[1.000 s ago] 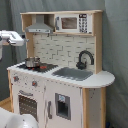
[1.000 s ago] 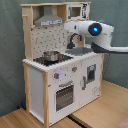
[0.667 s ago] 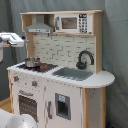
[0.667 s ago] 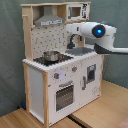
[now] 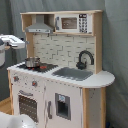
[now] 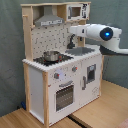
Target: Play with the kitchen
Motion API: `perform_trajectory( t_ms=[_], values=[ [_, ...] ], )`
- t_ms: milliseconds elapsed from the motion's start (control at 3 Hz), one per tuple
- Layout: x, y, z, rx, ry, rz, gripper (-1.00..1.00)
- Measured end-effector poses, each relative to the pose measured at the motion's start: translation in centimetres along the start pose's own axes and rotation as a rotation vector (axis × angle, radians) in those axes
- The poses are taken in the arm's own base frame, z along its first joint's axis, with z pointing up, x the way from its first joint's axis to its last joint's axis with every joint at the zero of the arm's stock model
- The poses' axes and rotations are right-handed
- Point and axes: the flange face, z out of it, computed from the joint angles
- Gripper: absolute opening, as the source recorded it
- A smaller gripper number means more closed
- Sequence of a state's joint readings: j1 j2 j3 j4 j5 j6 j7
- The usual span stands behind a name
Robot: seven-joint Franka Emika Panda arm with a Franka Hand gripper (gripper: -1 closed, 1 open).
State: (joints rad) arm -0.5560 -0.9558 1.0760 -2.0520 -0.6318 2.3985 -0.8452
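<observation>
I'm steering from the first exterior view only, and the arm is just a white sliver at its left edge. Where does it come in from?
Observer: In the second exterior view the arm enters from the second exterior view's right, level with the tiled back wall of the kitchen.
Operator: Any status light on it?
Observer: Yes, a blue light glows on its thick segment.
Operator: What's on the kitchen's stove-end side?
Observer: A plain white panel, with nothing attached.
</observation>
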Motion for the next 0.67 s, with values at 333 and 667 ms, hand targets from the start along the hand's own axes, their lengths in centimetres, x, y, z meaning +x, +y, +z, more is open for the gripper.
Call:
perform_trajectory(
  t_ms=[333, 667],
  values=[
    [-1.1, -0.8, -0.2, -0.033, 0.011, -0.012, 1.00],
    [-3.1, -1.3, 0.4, -0.068, 0.021, -0.025, 1.00]
  ],
)
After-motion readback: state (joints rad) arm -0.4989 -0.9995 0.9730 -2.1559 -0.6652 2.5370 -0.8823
